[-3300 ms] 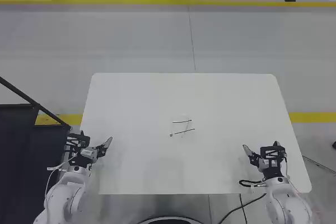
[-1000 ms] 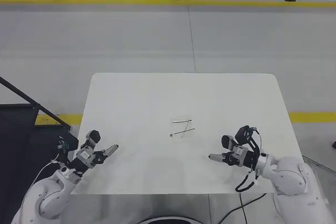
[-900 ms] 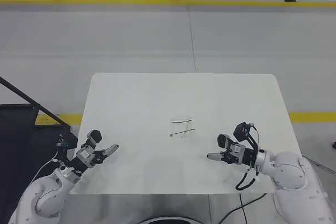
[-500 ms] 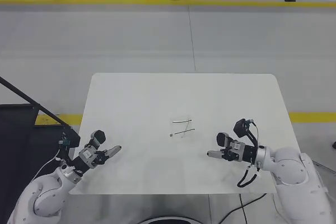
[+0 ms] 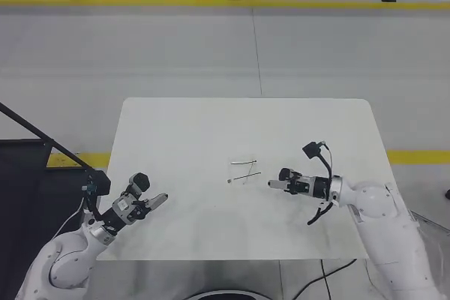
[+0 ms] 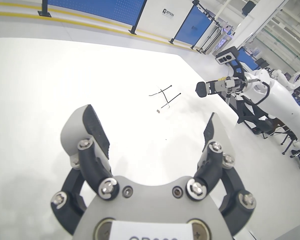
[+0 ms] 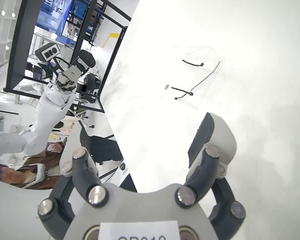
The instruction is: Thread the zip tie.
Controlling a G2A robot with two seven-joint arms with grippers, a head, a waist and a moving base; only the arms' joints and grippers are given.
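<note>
The zip tie [image 5: 244, 170] is thin and black and lies as two short strands near the middle of the white table [image 5: 210, 127]. It also shows in the left wrist view [image 6: 165, 96] and the right wrist view [image 7: 187, 92]. My right gripper [image 5: 275, 182] hovers just right of it, open and empty [image 7: 145, 136]. My left gripper [image 5: 156, 202] is open and empty [image 6: 150, 118] over the table's near left part, well short of the tie. From the left wrist, the right gripper [image 6: 202, 89] appears beside the tie.
A tiny speck [image 5: 229, 181] lies by the tie's near end. A dark frame and panel [image 5: 15, 187] stand off the table's left side. The table's far half is bare.
My right gripper has moved from the table's near right edge leftward to the zip tie. The left gripper has crept a little inward over the table. The zip tie has not moved.
</note>
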